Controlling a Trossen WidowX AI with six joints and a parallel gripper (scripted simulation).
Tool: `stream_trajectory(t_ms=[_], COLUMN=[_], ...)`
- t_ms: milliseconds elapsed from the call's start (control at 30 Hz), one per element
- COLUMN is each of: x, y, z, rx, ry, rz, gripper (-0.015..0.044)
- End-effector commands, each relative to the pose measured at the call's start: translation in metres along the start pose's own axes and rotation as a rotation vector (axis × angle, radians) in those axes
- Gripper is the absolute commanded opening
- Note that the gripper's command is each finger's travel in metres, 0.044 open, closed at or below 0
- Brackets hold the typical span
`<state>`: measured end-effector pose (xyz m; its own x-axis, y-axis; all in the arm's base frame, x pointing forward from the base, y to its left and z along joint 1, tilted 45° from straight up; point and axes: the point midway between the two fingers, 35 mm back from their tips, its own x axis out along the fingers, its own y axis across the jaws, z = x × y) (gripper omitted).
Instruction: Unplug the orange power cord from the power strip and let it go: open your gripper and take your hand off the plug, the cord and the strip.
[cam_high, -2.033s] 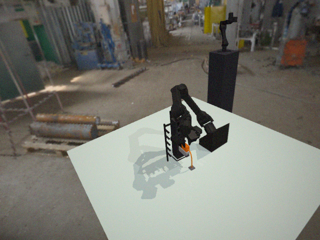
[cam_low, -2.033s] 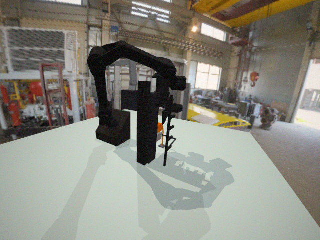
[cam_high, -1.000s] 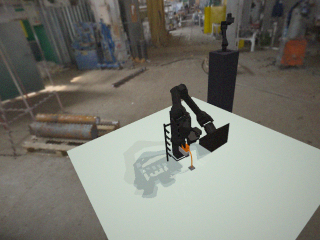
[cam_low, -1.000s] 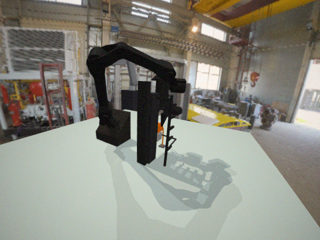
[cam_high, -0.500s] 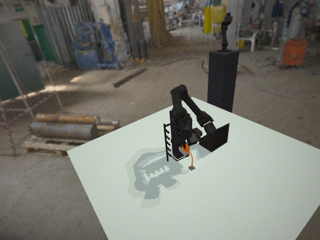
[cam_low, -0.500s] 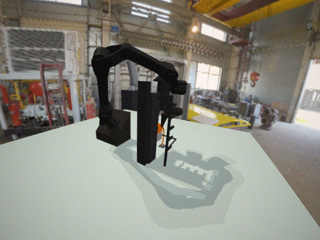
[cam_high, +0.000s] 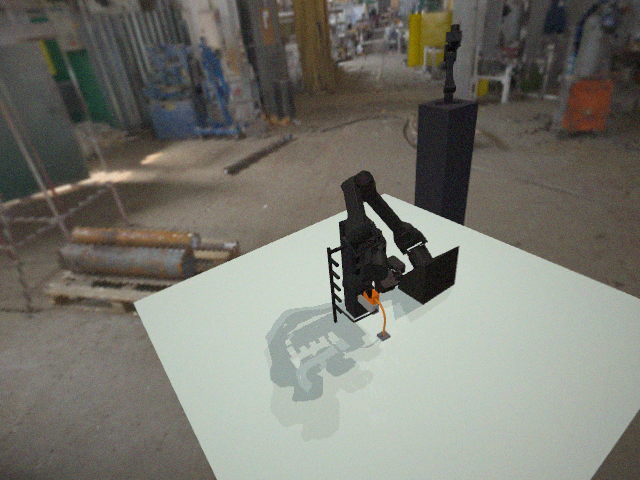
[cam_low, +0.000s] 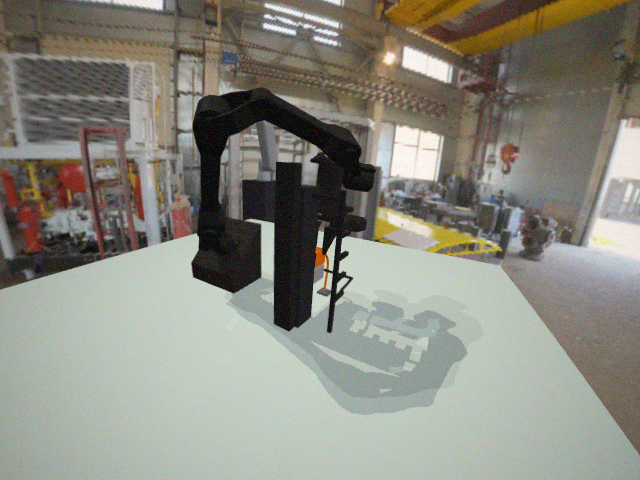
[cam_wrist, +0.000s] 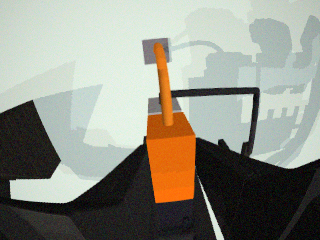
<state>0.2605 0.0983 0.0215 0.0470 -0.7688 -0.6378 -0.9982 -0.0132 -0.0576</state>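
Observation:
The orange plug (cam_high: 371, 297) (cam_low: 319, 257) (cam_wrist: 171, 165) stands between the two black fingers of my gripper (cam_high: 369, 292) (cam_low: 324, 251), which is shut on it. The grey power strip (cam_high: 369, 304) (cam_low: 318, 273) (cam_wrist: 157, 106) shows directly under the plug; I see no gap between them, but the fingers and the plug hide most of the joint. The orange cord (cam_high: 384, 316) (cam_low: 326, 272) (cam_wrist: 163, 80) bends from the plug down to a small dark square plate (cam_high: 383, 336) (cam_low: 324, 292) (cam_wrist: 148, 54) on the table.
A thin black frame with short pegs (cam_high: 329, 273) (cam_low: 331, 310) (cam_wrist: 257, 112) stands close beside the strip. A tall black block (cam_low: 286, 248) rises close by. The dark box (cam_high: 439, 276) (cam_low: 232, 258) at the arm's base is to the other side.

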Motion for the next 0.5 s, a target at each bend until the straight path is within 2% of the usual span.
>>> stream_trajectory(t_ms=[0,200,467], x=[-0.0175,-0.0199,-0.0134], y=[0.0000,0.0012,0.0009], z=[0.0462,0.0555,0.0466], rx=[0.014,0.014,0.013], ry=[-0.115,-0.115,-0.113], rz=[-0.024,-0.024,-0.025], gripper=[0.0000,0.0000,0.0210])
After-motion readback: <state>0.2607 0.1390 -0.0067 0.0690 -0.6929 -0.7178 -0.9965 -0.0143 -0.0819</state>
